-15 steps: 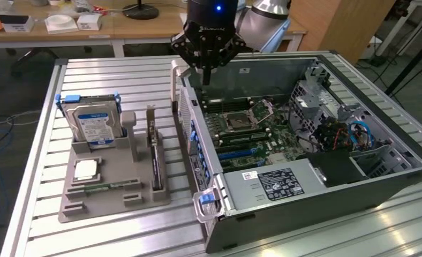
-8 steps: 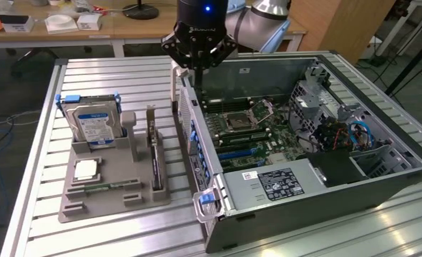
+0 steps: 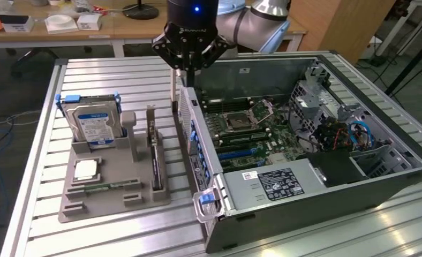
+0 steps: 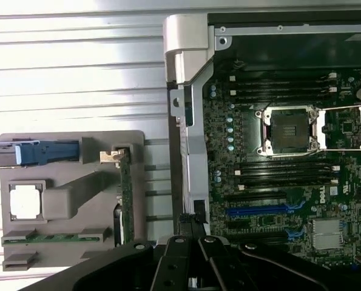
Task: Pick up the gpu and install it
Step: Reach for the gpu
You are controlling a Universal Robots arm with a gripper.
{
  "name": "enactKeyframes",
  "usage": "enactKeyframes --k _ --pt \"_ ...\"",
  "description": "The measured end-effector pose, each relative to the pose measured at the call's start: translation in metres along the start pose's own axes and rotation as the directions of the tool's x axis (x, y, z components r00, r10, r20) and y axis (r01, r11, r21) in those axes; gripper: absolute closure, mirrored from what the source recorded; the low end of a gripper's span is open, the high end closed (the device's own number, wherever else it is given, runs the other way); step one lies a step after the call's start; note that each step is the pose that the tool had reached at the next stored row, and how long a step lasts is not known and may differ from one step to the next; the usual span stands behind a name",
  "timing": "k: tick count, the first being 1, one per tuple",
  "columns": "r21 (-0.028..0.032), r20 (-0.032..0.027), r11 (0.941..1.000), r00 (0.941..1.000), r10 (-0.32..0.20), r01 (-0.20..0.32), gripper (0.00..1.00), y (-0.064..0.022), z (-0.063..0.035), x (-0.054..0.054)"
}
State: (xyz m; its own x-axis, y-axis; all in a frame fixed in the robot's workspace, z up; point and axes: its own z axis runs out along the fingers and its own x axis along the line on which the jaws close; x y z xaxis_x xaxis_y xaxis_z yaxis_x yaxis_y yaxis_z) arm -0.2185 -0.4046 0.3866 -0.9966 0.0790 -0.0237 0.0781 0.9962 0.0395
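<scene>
The gpu (image 3: 153,145) stands on edge in a slot of the grey holder (image 3: 111,206), silver bracket end up; the wrist view shows its thin green edge (image 4: 126,200). My gripper (image 3: 186,80) hangs over the rear wall of the open computer case (image 3: 325,187), to the exterior view's right of the gpu and well above it. Its fingers look shut with nothing between them, and their dark tips (image 4: 193,225) sit over the case wall. Inside the case lies the motherboard (image 4: 277,176) with blue card slots (image 4: 259,211).
The holder also carries a silver hard drive (image 3: 93,126) with a blue-white label, a square processor (image 3: 87,170) and a narrow memory stick (image 3: 104,187). A power supply (image 3: 275,184) sits at the case's near end, with cables and a drive cage on the exterior view's right.
</scene>
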Motion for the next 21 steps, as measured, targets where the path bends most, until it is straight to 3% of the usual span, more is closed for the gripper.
enactKeyframes --k 21 --pt "0.0 0.0001 1.0 1.0 0.002 -0.002 0.89 -0.0029 0.0014 0.039"
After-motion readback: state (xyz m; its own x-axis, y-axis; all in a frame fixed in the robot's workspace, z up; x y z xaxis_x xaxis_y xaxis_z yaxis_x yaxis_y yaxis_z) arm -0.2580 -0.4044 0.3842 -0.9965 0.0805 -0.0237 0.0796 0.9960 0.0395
